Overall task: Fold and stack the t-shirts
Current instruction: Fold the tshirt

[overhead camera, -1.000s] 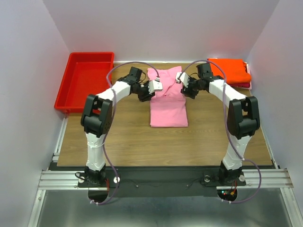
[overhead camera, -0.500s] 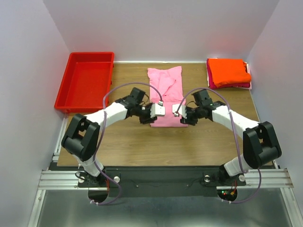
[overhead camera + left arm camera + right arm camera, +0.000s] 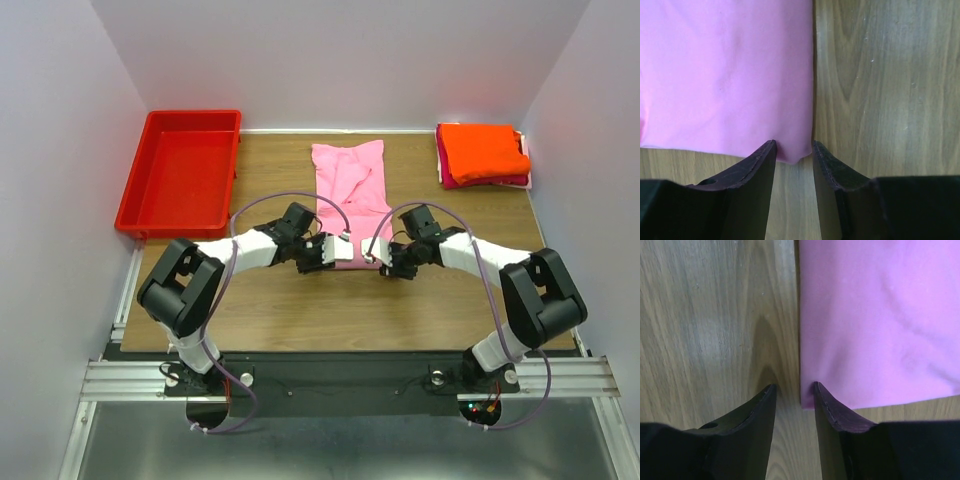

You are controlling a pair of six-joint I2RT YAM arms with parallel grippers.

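Both grippers sit at the near corners of the light pink t-shirt [image 3: 350, 195], jaws part open.

The left gripper [image 3: 794, 150] has its two dark, matte, wedge-shaped fingers straddling the shirt's near corner; a rounded tip of smooth pink cloth lies in the gap between them, but I cannot tell whether it is pinched. The right gripper [image 3: 794, 390] stands with one finger on bare wood and the other over the cloth's straight edge, the corner just beside its gap, nothing clamped. The shirt runs away from both grippers as a long flat folded strip on the grained wooden table [image 3: 270, 300]. Beyond the right gripper lies a folded bright orange t-shirt [image 3: 483, 150] on a darker pink-red t-shirt [image 3: 450, 182]; beyond the left, a rigid glossy red tray [image 3: 180, 170].
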